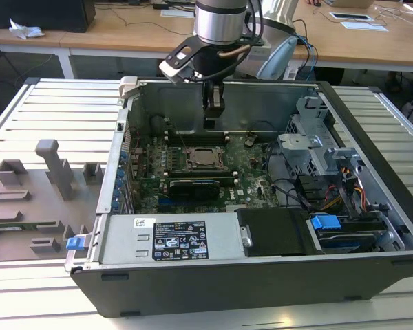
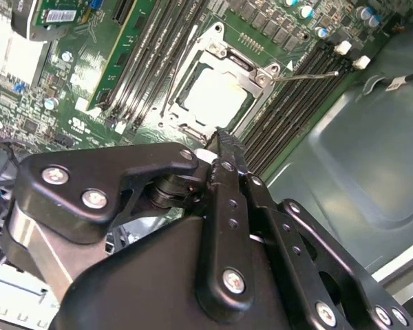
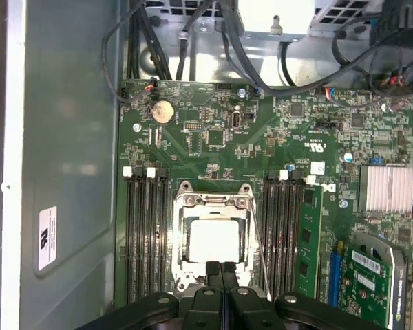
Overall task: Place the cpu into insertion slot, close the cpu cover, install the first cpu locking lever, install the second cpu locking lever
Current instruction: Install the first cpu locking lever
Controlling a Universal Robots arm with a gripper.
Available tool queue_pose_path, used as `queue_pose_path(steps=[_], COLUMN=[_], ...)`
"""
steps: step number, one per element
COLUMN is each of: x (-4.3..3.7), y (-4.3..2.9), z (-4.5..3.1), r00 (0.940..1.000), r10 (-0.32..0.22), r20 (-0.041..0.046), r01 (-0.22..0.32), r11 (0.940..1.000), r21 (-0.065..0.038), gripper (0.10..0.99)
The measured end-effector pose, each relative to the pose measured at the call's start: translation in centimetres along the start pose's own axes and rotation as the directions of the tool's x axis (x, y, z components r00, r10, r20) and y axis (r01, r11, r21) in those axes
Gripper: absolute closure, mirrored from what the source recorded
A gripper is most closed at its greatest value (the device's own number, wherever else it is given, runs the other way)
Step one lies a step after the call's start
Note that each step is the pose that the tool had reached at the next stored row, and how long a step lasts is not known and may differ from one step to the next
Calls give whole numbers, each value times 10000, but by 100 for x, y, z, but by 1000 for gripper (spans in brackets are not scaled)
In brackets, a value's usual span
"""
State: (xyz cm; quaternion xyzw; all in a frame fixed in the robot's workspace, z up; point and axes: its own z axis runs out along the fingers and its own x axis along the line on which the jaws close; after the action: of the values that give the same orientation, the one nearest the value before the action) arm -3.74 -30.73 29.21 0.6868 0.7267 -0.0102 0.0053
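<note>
In the exterior view, your gripper (image 1: pixel 215 115) is hanging inside the open computer case (image 1: pixel 372 179), above the far edge of the green board. The chip (image 1: pixel 204 158) is sitting in the socket (image 1: pixel 191 152), just below the fingers. A big printed sticker (image 1: pixel 179 240) is lying on the grey power box at the near side, its writing too small to read.

In the second wrist view, you are looking past the black fingers (image 2: pixel 224 155), which are pressed together with nothing between them. The chip's pale top is showing through the window of the metal cover (image 2: pixel 258 75), which is lying flat over it. A thin lever (image 2: pixel 310 75) is sticking out sideways across the memory slots (image 2: pixel 296 103).

In the first wrist view, the tips are hovering at the socket's edge, close to the chip. A white sticker (image 3: pixel 47 237) is clinging to the case wall, its print unreadable, and another label (image 3: pixel 368 265) is sitting on a green card.
</note>
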Motion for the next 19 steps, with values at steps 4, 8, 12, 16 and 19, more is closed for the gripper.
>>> queue_pose_path(steps=[4, 8, 12, 16, 19], x=[0, 0, 0, 0, 0], y=[0, 0, 0, 0, 0], z=[0, 0, 0, 0, 0], r00=[9960, 9823, 9605, 9210, 9016], r10=[-893, -1875, -2782, -3894, -4324], r20=[7, 18, 30, 47, 54], r01=[893, 1875, 2782, 3895, 4325], r11=[9960, 9822, 9605, 9210, 9016], r21=[-19, -39, -58, -78, -86], gripper=[980, 980, 980, 980, 980])
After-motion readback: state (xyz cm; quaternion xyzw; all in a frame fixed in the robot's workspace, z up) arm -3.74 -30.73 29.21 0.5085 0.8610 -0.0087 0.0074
